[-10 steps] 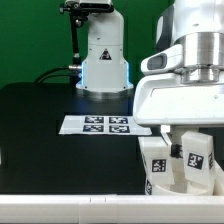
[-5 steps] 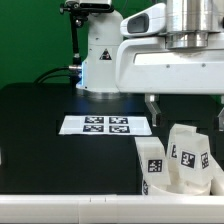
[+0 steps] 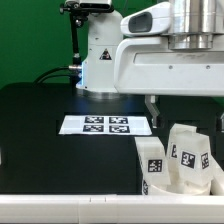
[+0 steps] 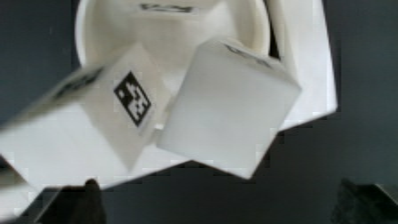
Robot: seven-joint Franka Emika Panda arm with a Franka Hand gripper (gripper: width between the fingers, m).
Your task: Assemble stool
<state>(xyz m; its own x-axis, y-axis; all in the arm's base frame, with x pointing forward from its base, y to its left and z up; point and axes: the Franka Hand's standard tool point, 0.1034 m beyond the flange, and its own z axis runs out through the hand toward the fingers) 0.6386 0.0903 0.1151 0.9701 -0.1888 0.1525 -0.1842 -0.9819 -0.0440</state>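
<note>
The stool's white parts stand in a cluster at the exterior view's lower right. One upright leg [image 3: 155, 165] shows a black-and-white tag, and a second tagged leg [image 3: 192, 152] stands next to it. The white body [image 3: 185, 186] beneath them may be the seat; I cannot tell. My gripper [image 3: 185, 112] hangs above the cluster, open and empty, clear of the parts. In the wrist view the tagged leg [image 4: 125, 100] and a second leg [image 4: 231, 115] lie straight below, with the dark fingertips [image 4: 80, 203] on either side of the gap of my gripper [image 4: 222, 205].
The marker board [image 3: 105, 124] lies flat on the black table, towards the exterior view's left of the stool parts. A white robot base [image 3: 103, 60] with a cable stands at the back. A white rail [image 3: 70, 210] runs along the table's front edge.
Since one second ago my gripper has risen off the stool parts, which now show in full. The stool parts have not moved in the last half second.
</note>
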